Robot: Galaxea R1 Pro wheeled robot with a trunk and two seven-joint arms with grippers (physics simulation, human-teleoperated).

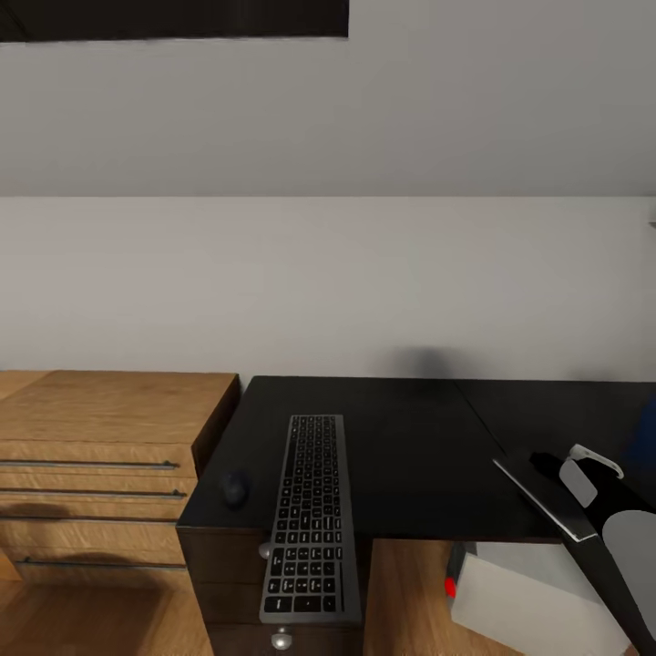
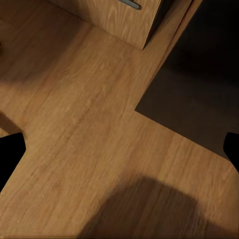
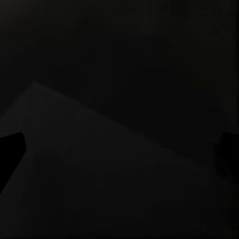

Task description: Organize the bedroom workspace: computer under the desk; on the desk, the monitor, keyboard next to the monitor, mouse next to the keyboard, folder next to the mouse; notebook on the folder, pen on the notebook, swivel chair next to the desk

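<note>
Nearest the robot, the keyboard (image 1: pixel 308 515) is lying lengthwise on the black table (image 1: pixel 410 456), its near end overhanging the table's front edge above the drawer unit with round silver knobs (image 1: pixel 280 638). The mouse (image 1: pixel 235 488) is resting just beside the keyboard on its left, near the table's left edge. At the lower right, the monitor (image 1: pixel 597 524) is sitting tilted over the table's front edge, its pale back edge showing, and below it the white computer (image 1: pixel 519 597) with its small red light (image 1: pixel 449 586) is standing on the floor under the table. The left tool (image 2: pixel 119 149) is hanging over the light wood floor (image 2: pixel 84 129) with its two dark fingertips (image 2: pixel 10 154) spread wide and holding nothing. The right tool (image 3: pixel 119 149) is facing a dark surface, fingertips likewise wide apart; whether it is holding anything cannot be told. Further left, a light wood chest of drawers (image 1: pixel 100 456) is standing against the table's side. Behind everything, the pale grey wall (image 1: pixel 328 273) is rising to a dark-framed window (image 1: pixel 173 18).
</note>
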